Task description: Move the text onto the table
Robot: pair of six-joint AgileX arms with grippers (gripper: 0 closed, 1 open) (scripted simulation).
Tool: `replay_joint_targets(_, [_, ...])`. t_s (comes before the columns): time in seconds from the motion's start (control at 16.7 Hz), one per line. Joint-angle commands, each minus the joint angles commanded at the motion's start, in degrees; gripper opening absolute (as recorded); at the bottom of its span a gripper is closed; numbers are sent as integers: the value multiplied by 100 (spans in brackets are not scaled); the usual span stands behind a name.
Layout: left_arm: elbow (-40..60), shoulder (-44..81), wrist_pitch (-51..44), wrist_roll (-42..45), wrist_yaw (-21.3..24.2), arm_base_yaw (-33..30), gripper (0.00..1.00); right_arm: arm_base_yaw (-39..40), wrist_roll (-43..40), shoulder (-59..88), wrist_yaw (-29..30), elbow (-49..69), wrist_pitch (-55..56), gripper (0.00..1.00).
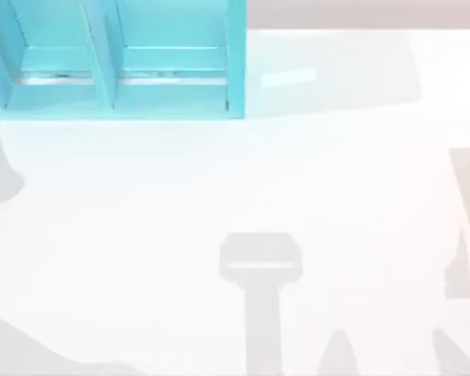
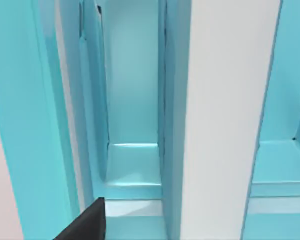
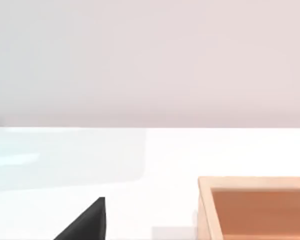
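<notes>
Nearest, the left pincer (image 2: 85, 225) noses at the mouth of the teal shelf (image 1: 235, 63), at the table's (image 1: 235, 180) far left; wide or narrow, I cannot tell. Just ahead, a broad white-grey band reads as the page edges of the text (image 2: 230, 120) (my judgement, not certain), standing in the shelf with its long edge parallel to the dividers. The left arm is nearer. The right pincer (image 3: 85, 222), state untellable, hangs over the table by a wooden box (image 3: 255, 207).
</notes>
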Motion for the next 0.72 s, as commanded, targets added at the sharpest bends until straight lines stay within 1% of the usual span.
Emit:
replay_joint_targets(0.18, [541, 302, -208, -20, -135, -131, 100, 0, 0, 0, 0, 0, 0, 100])
replay_joint_targets(0.54, [2094, 1120, -889, -92, -525, -535, 100, 0, 0, 0, 0, 0, 0, 100])
replay_joint_targets(0.72, [2437, 1298, -1058, -104, -631, -643, 100, 0, 0, 0, 0, 0, 0, 100])
